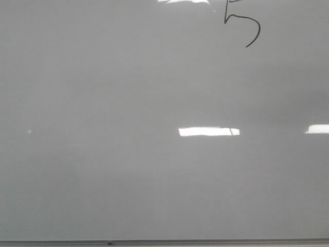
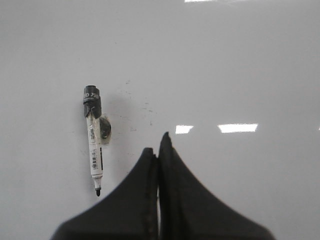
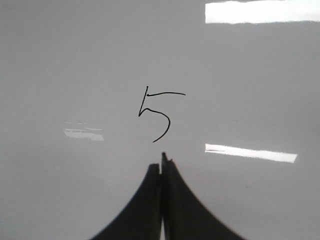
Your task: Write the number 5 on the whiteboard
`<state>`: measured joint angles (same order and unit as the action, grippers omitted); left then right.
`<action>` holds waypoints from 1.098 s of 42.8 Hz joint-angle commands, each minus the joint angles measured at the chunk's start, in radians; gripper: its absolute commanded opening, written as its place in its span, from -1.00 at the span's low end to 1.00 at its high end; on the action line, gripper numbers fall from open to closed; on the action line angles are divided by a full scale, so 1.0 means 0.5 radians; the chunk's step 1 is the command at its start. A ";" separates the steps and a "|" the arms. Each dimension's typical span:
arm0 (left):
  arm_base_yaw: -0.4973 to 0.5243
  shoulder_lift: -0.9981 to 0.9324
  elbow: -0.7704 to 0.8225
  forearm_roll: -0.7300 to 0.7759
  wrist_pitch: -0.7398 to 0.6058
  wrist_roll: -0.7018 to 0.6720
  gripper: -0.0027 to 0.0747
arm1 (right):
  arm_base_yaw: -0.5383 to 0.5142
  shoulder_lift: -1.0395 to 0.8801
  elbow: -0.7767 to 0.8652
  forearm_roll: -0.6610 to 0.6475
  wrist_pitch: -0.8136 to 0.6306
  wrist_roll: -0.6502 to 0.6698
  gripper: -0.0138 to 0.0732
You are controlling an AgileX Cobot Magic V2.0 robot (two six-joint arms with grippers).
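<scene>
The whiteboard point(image 1: 128, 180) fills the front view, glossy and pale grey. A black 5 point(image 1: 242, 27) is drawn near the upper right, its top stroke cut off by the picture's upper edge and its curved belly hooking down to the left. Below it, about mid-height, lies a bright rectangular reflection point(image 1: 208, 131); another sits at the right edge and a third at the top edge. A thin grey frame point(image 1: 205, 242) runs along the bottom, with a small dark spot point(image 1: 109, 243) on it.

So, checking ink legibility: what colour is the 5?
Black, on the pale grey whiteboard; the 5 shows best in the right wrist view.
</scene>
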<state>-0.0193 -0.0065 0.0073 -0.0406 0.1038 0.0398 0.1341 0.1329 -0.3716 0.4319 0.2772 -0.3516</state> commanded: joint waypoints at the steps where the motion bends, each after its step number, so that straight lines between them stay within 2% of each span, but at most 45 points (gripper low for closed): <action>1: 0.000 -0.026 0.009 -0.021 -0.154 -0.021 -0.98 | -0.008 0.022 -0.050 0.022 -0.144 0.000 -0.84; 30: 0.000 -0.026 0.009 -0.021 -0.154 -0.021 -0.98 | -0.008 0.022 -0.050 0.020 -0.156 -0.002 -0.84; 33: 0.000 -0.026 0.009 -0.021 -0.154 -0.021 -0.98 | -0.008 0.022 -0.050 -0.062 -0.165 -0.002 -0.84; 38: 0.000 -0.026 0.009 -0.021 -0.154 -0.021 -0.98 | -0.015 0.021 0.021 -0.343 -0.210 0.052 -0.84; 42: 0.000 -0.026 0.009 -0.021 -0.154 -0.021 -0.98 | -0.029 -0.011 0.157 -0.555 -0.330 0.202 -0.84; 47: 0.000 -0.026 0.009 -0.021 -0.154 -0.021 -0.98 | -0.036 -0.098 0.358 -0.688 -0.475 0.329 -0.84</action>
<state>-0.0193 -0.0065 0.0073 -0.0406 0.1038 0.0392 0.1239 0.1013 -0.2306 0.1530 0.1741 -0.2398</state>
